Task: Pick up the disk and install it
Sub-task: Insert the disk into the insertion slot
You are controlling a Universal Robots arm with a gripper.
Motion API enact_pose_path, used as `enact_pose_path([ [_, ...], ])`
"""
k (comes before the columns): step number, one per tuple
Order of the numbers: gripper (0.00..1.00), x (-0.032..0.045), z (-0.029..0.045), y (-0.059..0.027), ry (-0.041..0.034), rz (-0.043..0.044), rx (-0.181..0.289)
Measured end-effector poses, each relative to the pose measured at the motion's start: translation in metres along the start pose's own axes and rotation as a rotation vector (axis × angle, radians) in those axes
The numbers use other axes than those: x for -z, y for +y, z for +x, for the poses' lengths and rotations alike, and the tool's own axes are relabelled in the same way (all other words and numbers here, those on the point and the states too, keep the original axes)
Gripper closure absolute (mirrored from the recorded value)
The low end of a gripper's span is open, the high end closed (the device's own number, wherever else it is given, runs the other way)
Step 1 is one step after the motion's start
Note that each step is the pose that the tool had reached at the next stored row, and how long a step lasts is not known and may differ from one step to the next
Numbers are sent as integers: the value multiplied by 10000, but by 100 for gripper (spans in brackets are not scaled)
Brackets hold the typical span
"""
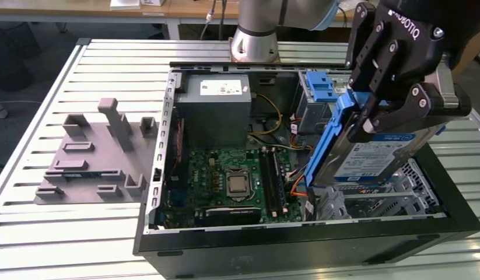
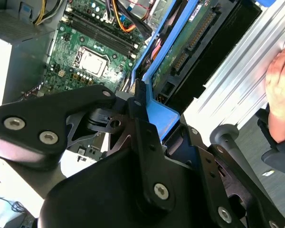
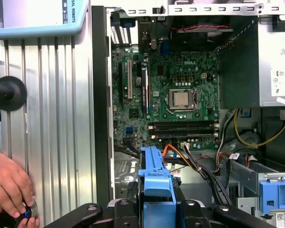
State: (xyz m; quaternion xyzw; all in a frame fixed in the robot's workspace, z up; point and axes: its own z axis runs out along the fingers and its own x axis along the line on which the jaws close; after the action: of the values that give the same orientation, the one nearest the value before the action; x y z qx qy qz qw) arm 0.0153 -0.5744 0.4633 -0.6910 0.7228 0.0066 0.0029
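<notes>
Tool [image 1: 384, 119] clamped on the upper end of the disk [image 1: 370, 157]. The disk is off the table, held steeply tilted over the open computer case [image 1: 302, 245], on the case's side toward the exterior view's right. Its label face is turned to the exterior camera, with the blue carrier rim along the long edge. Its lower end dips into the case above the metal drive cage [image 1: 379, 201]; cannot tell if they touch. In the second wrist view the disk [image 2: 190, 42] shows its green circuit-board underside. In the first wrist view the disk [image 3: 156, 183] is edge-on between the jaws.

Exterior view, left to right:
- Grey fixture block [image 1: 100, 157] on the slatted table [image 1: 107, 58], outside the case, just beside its wall.
- Grey power-supply box [image 1: 216, 108] inside the case at its far end.
- Motherboard [image 1: 232, 181] on the case floor, apart from the disk.

A person's hand [image 3: 9, 185] rests on the table outside the case, its fingers on a small dark round object [image 3: 26, 216].
</notes>
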Motion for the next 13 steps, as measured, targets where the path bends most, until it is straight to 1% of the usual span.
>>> enact_pose_path([
  [13, 64, -39, -8, -186, -1, 0, -1],
])
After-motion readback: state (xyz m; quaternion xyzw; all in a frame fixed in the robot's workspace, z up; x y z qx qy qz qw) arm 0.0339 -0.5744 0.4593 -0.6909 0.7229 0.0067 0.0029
